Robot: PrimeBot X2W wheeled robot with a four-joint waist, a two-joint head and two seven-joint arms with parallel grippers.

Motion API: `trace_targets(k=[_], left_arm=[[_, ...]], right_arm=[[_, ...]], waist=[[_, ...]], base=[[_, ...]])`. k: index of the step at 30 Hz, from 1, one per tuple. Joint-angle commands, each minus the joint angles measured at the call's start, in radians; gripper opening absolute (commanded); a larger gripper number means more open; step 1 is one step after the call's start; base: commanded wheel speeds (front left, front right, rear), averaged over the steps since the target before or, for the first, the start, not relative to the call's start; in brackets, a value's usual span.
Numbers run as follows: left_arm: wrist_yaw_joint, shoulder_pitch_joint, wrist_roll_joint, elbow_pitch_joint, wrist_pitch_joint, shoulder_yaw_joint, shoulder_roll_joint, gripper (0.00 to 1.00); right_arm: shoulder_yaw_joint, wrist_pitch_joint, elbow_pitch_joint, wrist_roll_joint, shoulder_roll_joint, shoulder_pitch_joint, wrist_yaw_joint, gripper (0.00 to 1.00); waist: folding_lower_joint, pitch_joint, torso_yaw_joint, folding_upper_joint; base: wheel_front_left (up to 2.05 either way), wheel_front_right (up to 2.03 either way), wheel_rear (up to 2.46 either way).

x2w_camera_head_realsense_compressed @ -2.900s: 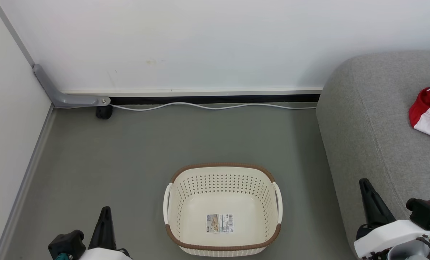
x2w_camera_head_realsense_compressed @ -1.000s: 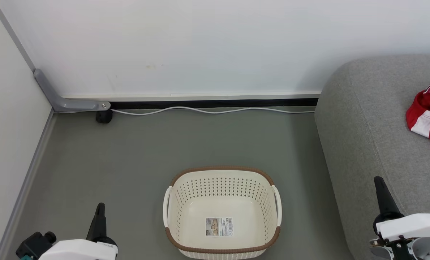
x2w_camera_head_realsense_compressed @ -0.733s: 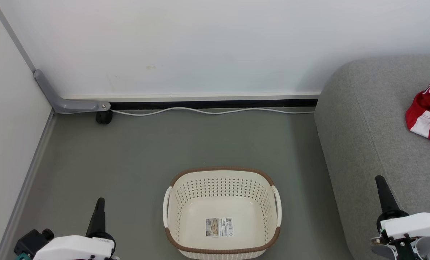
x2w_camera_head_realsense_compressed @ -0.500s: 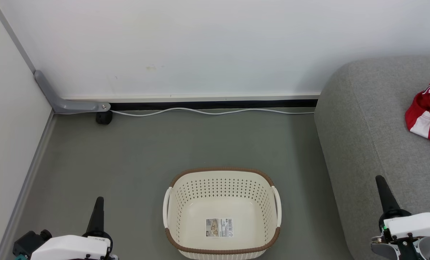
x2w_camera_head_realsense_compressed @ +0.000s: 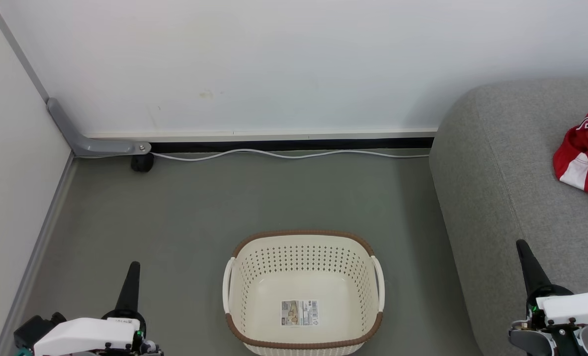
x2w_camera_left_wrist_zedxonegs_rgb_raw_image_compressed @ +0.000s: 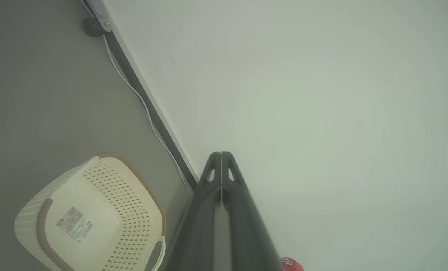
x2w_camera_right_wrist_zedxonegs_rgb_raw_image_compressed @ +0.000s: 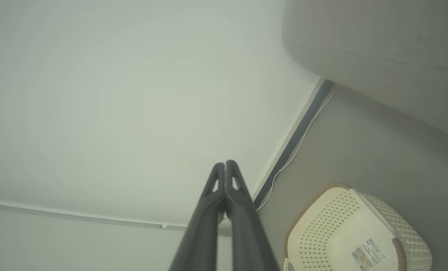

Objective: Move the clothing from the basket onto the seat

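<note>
Left of the grey seat (x2w_camera_head_realsense_compressed: 511,173), the basket (x2w_camera_head_realsense_compressed: 304,232) is sitting empty on the floor (x2w_camera_head_realsense_compressed: 185,207), mouth up, long axis left to right. Crumpled red clothing (x2w_camera_head_realsense_compressed: 583,158) is lying on the seat, so the move is still to be done. Left gripper (x2w_camera_head_realsense_compressed: 133,269) and right gripper (x2w_camera_head_realsense_compressed: 522,247) are hovering pinched together, empty.

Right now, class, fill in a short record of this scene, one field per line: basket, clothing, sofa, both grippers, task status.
basket: on the floor, empty but for a sticker on its bottom
clothing: red and white, lying on the sofa
sofa: grey, right of the basket
left gripper: jaws shut, holding nothing, left of the basket
right gripper: jaws shut, holding nothing, by the sofa's front
task status: no clothing in the basket
</note>
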Motion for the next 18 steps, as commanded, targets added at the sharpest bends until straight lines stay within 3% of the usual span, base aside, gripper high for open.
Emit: trace_targets(k=[1,18], left_arm=[[-0.016,-0.055,-0.032,-0.030,0.008,0.031,0.016,0.00],[-0.047,-0.072,-0.220,-0.035,0.058,0.055,0.018,0.00]], right_arm=[[0.006,0.015,-0.036,0.031,-0.007,-0.016,0.001,0.00],[-0.031,0.066,-0.050,0.199,0.013,-0.013,0.001,0.00]], waist=[[0.0000,0.000,0.000,0.0000],[0.0000,-0.006,-0.001,0.0000]], base=[[0.00,0.00,0.00],[0.00,0.00,0.00]])
